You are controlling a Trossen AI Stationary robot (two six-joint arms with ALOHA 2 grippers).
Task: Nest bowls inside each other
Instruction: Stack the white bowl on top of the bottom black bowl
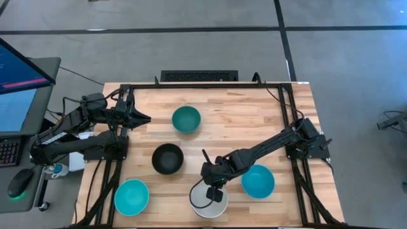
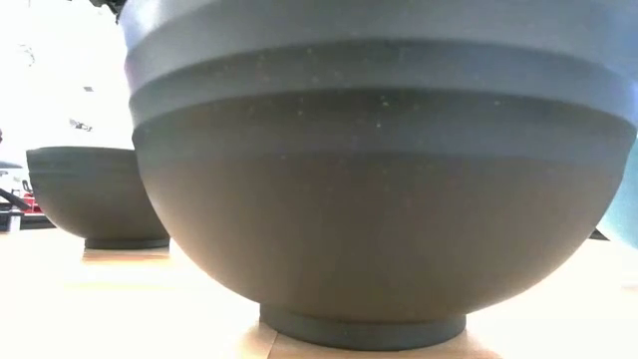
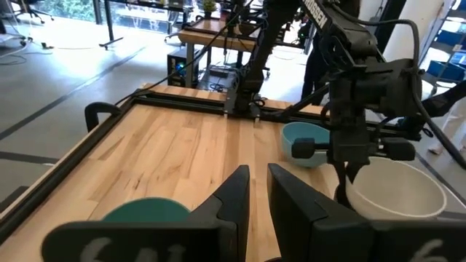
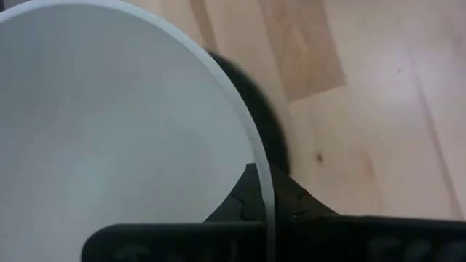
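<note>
Five bowls show in the high view: a teal-green bowl [image 1: 186, 119], a black bowl [image 1: 167, 158], a cyan bowl [image 1: 131, 196] near the left front, a second cyan bowl [image 1: 257, 180] and a white bowl [image 1: 207, 203] at the near edge. My right gripper [image 1: 213, 189] stands over the white bowl's far rim, shut on it. In the low view a big dark bowl [image 2: 364, 229] stands on its foot, with banded layers at its top. My left gripper [image 1: 141, 118] waits slightly open at the table's left, beside the teal-green bowl. My right gripper holds the white bowl by its rim [image 4: 263, 171] on the far side. One finger [image 4: 237, 205] is inside the bowl and the other outside. The fingers come from above, pointing down. The bowl sits level; a dark crescent [image 4: 266, 120] lies just outside its rim.
A black frame rail [image 1: 203, 85] runs around the table. A dark bowl [image 2: 95, 194] shows farther back in the low view. Bare wood lies at the table's far right [image 1: 254, 114]. A monitor and mouse stand off the table's left side.
</note>
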